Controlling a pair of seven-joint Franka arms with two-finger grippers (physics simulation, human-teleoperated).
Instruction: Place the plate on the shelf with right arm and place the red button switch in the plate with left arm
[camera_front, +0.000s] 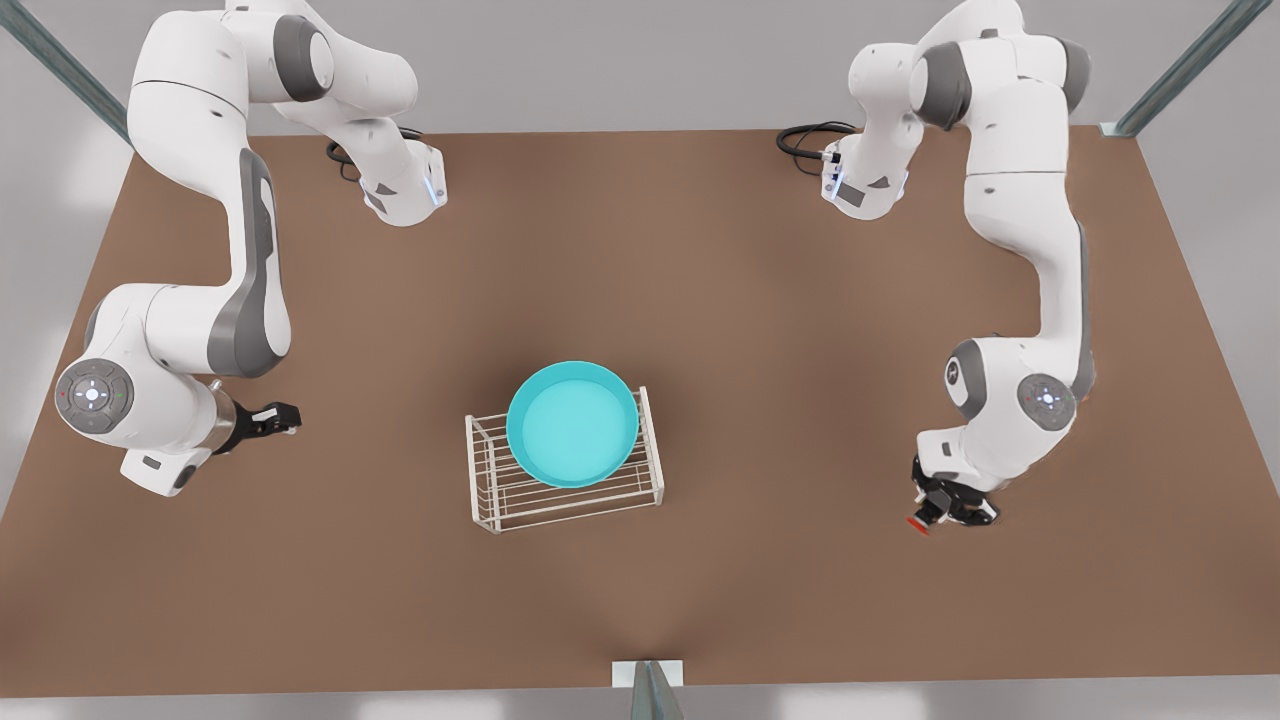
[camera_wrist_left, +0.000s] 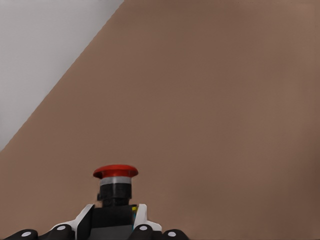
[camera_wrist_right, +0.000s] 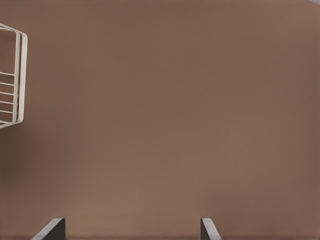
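Note:
The turquoise plate (camera_front: 572, 425) lies on top of the white wire shelf (camera_front: 520, 505) in the middle of the table, over its end toward the front view's right. The red button switch (camera_wrist_left: 115, 172), a black box with a red cap (camera_front: 916, 523), sits between the fingers of my left gripper (camera_front: 945, 505) (camera_wrist_left: 112, 227), which is shut on it low over the table at the front view's right. My right gripper (camera_front: 278, 418) (camera_wrist_right: 132, 230) hangs open and holds nothing at the front view's left, well apart from the shelf (camera_wrist_right: 12, 75).
The brown table (camera_front: 700, 280) stretches bare between the shelf and both grippers. Black cables (camera_front: 805, 140) lie by the arm bases at the far edge. A grey post (camera_front: 650, 690) stands at the middle of the near edge.

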